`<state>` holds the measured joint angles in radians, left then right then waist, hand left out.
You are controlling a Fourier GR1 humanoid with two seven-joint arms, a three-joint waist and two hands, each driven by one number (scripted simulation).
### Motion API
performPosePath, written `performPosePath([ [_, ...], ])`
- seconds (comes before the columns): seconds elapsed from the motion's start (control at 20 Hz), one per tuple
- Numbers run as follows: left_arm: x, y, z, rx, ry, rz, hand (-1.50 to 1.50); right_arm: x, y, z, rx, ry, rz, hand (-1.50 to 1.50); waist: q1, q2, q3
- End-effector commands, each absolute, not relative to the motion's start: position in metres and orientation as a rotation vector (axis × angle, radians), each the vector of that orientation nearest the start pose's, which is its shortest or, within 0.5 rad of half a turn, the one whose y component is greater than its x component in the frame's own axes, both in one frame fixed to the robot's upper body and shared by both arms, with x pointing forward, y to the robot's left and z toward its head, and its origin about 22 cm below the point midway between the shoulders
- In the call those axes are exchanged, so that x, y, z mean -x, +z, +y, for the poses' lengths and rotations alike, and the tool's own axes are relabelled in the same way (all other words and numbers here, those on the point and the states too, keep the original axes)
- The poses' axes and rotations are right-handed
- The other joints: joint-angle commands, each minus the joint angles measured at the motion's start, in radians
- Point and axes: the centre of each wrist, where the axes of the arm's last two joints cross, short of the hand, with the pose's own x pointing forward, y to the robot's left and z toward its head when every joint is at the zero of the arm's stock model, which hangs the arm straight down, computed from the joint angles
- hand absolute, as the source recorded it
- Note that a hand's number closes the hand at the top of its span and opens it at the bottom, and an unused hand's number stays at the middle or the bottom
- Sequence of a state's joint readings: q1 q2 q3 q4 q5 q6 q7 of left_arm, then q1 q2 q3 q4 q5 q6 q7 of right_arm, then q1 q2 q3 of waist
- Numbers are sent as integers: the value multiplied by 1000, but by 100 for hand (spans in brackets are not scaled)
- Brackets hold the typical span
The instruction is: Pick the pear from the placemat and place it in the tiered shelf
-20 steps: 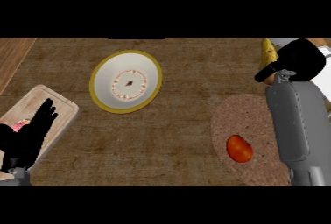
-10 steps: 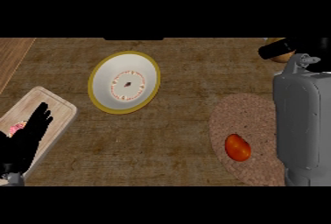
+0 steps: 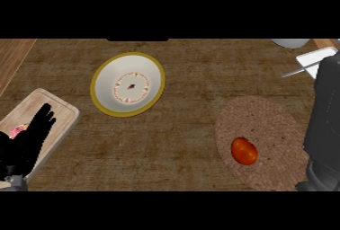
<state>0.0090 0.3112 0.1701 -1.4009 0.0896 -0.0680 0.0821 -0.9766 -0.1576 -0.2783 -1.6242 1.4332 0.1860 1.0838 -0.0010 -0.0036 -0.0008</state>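
- Near the right edge of the brown wooden counter (image 3: pixel 186 112) lies a round, woven, reddish-brown placemat (image 3: pixel 266 130), and the orange-red pear (image 3: pixel 243 151) sits on its lower left part, lying free with nothing touching it.
- Along the right border a grey forearm (image 3: pixel 325 121) runs from top to bottom, just beside the placemat's right rim; the right hand at its end does not show, so I cannot tell how its fingers stand.
- At the lower left the black left hand (image 3: pixel 28 141) rests with its fingers straight and pointing up, a little spread, holding nothing.
- That hand lies over a pale wooden cutting board (image 3: pixel 56 110) with rounded corners, set at a slant by the left border; a small pink and yellow thing (image 3: pixel 17 131) peeks out beside the hand, too hidden to name.
- Left of centre, well apart from the placemat, stands a round white plate with a yellow rim (image 3: pixel 127 84), with a ring of small reddish marks and a dark spot at its middle.
- At the top right corner show pale grey and white shapes (image 3: pixel 312 58), cut off by the border and hard to make out.
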Motion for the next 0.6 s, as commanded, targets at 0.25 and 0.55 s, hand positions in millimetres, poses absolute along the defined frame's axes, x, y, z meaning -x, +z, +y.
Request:
performPosePath([
  [0.25, -232, -13, 345, -247, -41, -1336, 0, -349, 371, -223, 1699, -121, -814, 150, 3, 1, -1],
  [0.55, -244, 8, 345, -249, -46, -1338, 0, -366, 370, -254, 1693, -114, -783, 150, 8, 4, 0],
])
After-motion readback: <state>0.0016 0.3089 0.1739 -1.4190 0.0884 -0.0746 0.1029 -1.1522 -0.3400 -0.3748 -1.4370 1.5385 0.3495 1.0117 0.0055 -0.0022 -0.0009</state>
